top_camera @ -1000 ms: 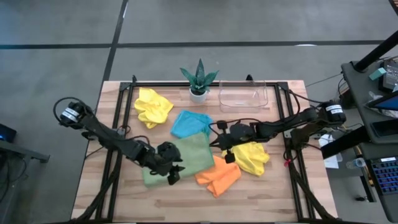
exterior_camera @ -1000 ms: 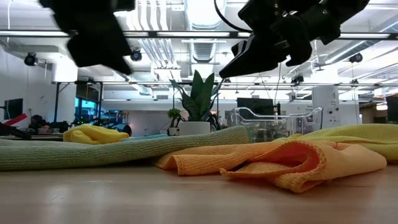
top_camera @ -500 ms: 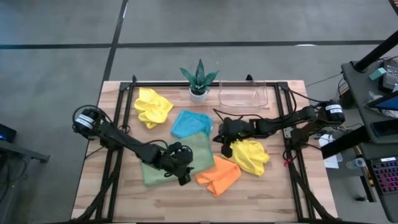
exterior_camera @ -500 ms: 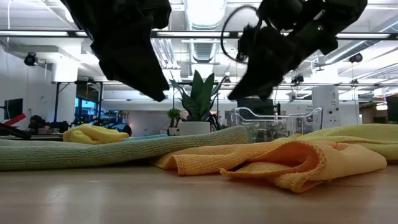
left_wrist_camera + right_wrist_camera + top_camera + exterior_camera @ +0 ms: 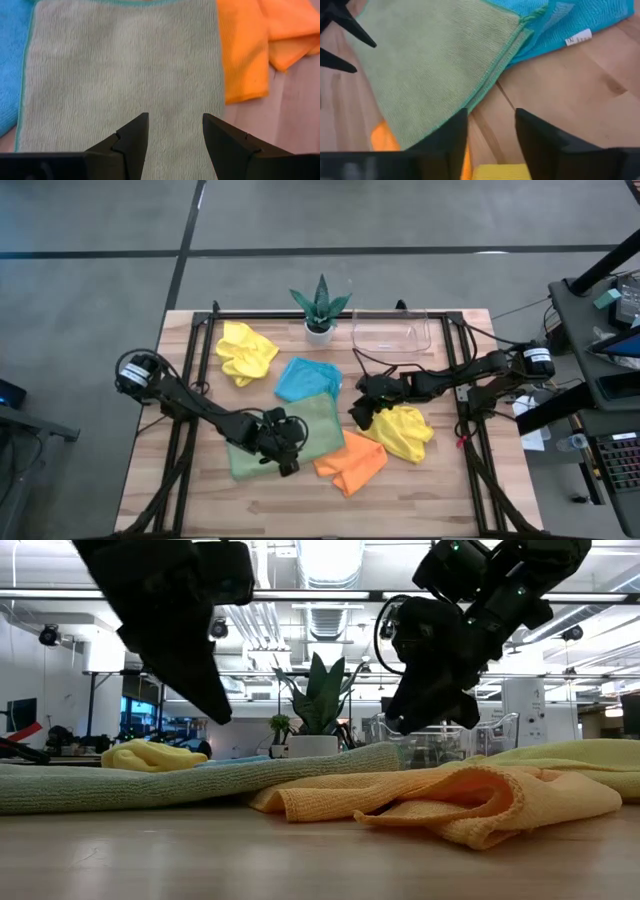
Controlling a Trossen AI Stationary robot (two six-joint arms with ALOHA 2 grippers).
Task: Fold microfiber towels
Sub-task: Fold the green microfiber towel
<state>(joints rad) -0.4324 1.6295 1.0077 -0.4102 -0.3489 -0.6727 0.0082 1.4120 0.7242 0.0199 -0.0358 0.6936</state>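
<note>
My left pincer (image 5: 172, 131) hangs over the sage green towel (image 5: 300, 432), which lies flat in the middle of the table (image 5: 420, 490). Its two fingers stand apart and nothing is between them, so it is released. In the low view it is above the cloth and does not touch it.

Beside the green towel, on its right, the orange towel (image 5: 350, 463) lies crumpled near the front edge, touching the green one. A little further right is a yellow towel (image 5: 405, 430), also crumpled, touching the orange one.

My right pincer (image 5: 362, 412) is just beside this yellow towel, between it and the green one. Its fingers are also apart and hold nothing. Past them I see the wood and the folded edge of the green towel.

Behind the green towel the sky blue towel (image 5: 306, 378) lies, partly under it. Further back on the left is the second yellow towel (image 5: 244, 350), bunched. At the far edge stand the potted plant (image 5: 320, 310) and the clear tray (image 5: 390, 333).
</note>
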